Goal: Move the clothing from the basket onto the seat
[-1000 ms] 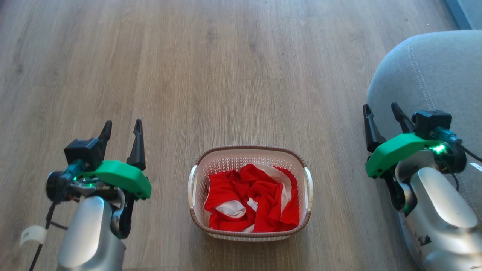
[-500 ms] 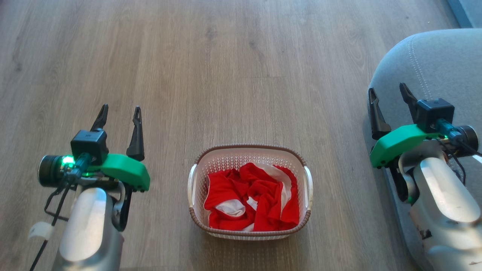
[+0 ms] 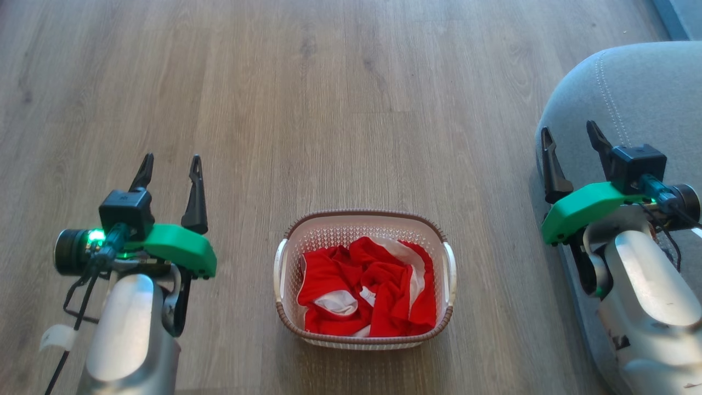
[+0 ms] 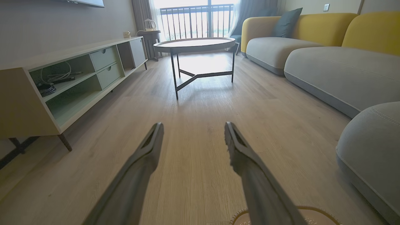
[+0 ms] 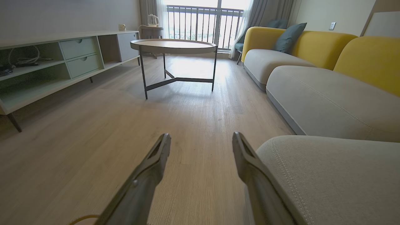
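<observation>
Basket (image 3: pixel 364 213): I see it standing on the wooden floor (image 3: pixel 329 99) between my two arms, well apart from both.
Clothing (image 3: pixel 378 285): red with white panels, crumpled inside the basket.
Left end effector (image 3: pixel 171 159): fingers spread apart, holding nothing, over the floor left of the basket.
Right end effector (image 3: pixel 568 129): fingers apart too, empty, at the edge of the seat (image 3: pixel 647 88).
Seat: grey, with a pale stitching line, right of the basket and not touching it.
</observation>
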